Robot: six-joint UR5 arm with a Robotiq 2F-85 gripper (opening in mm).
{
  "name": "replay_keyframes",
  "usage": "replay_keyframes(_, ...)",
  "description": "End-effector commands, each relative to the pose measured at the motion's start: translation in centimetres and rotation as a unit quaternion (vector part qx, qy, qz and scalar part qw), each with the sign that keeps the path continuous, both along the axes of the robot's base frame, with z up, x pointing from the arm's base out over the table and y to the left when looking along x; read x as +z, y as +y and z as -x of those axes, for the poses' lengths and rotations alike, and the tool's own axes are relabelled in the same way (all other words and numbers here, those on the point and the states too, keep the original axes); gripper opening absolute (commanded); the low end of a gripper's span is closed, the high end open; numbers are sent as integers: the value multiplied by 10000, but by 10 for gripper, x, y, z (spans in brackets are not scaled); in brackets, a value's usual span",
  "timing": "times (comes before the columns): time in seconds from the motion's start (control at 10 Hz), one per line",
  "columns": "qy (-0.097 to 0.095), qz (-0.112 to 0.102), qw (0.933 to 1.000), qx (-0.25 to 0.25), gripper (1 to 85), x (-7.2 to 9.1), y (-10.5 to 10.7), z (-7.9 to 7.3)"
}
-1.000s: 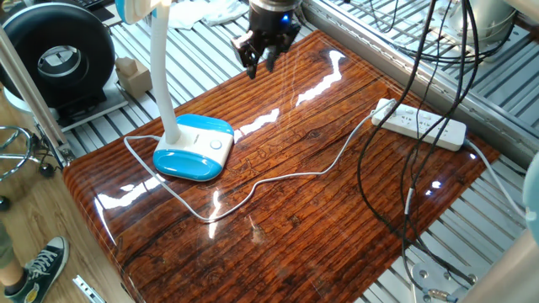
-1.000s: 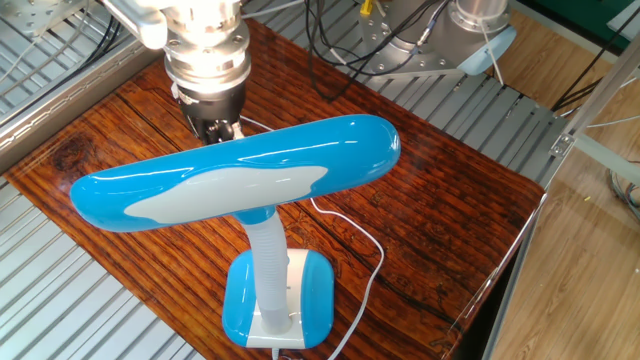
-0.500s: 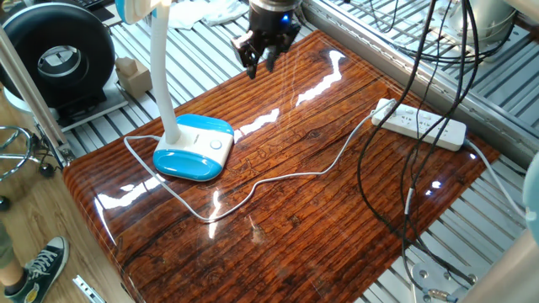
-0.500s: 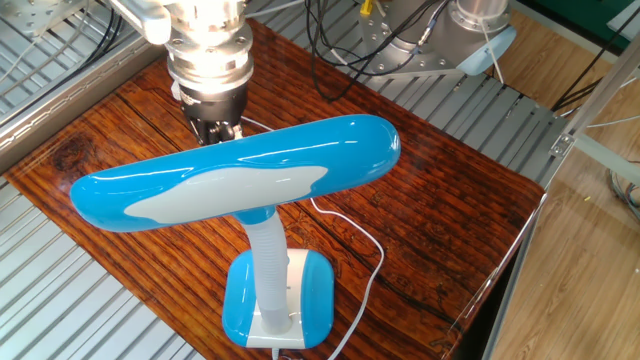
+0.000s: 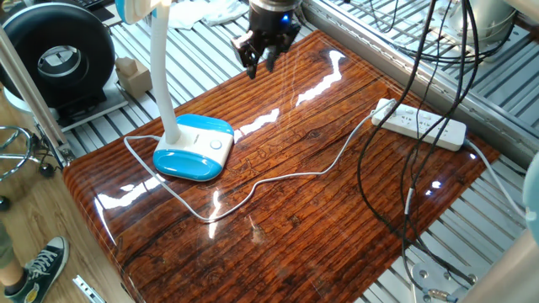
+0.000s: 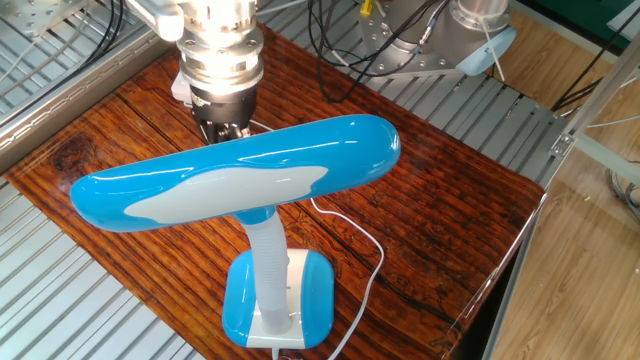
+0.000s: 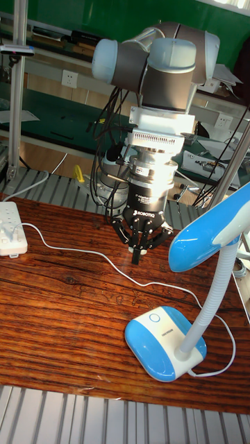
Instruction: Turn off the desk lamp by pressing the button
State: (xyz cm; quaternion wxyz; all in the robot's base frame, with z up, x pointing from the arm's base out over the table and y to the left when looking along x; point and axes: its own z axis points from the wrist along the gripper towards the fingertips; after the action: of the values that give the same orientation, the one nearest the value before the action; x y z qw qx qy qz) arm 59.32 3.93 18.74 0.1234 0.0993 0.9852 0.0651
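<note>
The desk lamp stands on the wooden table, its light-blue base (image 5: 192,150) (image 7: 165,343) (image 6: 278,300) near the table's left edge in one fixed view. Its blue and white head (image 6: 240,170) fills the other fixed view. The button (image 5: 217,144) (image 7: 154,320) is a small ringed circle on the base's white panel. My gripper (image 5: 258,66) (image 7: 137,255) (image 6: 225,130) hangs above the table behind the base, well clear of the button. In the tall fixed view its fingertips meet in a point, shut on nothing. The lamp head partly hides it in the other fixed view.
A thin white cord (image 5: 278,177) runs across the table from the base to a white power strip (image 5: 421,124) (image 7: 10,227). Black cables (image 5: 404,168) hang over the table's right side. A black round device (image 5: 59,59) sits off the table beyond the lamp.
In the other fixed view the gripper has shifted a little to the right. The lamp has not moved.
</note>
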Motion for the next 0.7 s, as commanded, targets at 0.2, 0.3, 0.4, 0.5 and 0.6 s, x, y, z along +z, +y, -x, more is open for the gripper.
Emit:
replay_keyframes(0.2, 75, -149, 9999, -45, 13, -1, 7, 20)
replay_keyframes(0.3, 97, -250, 9994, -229, 13, -3, 18, 27)
replay_keyframes(0.4, -46, -242, 9994, -260, 13, -7, 24, 26)
replay_keyframes(0.5, -164, -252, 9993, -244, 13, -10, 27, 25)
replay_keyframes(0.6, -188, -292, 9991, -225, 13, -9, 28, 26)
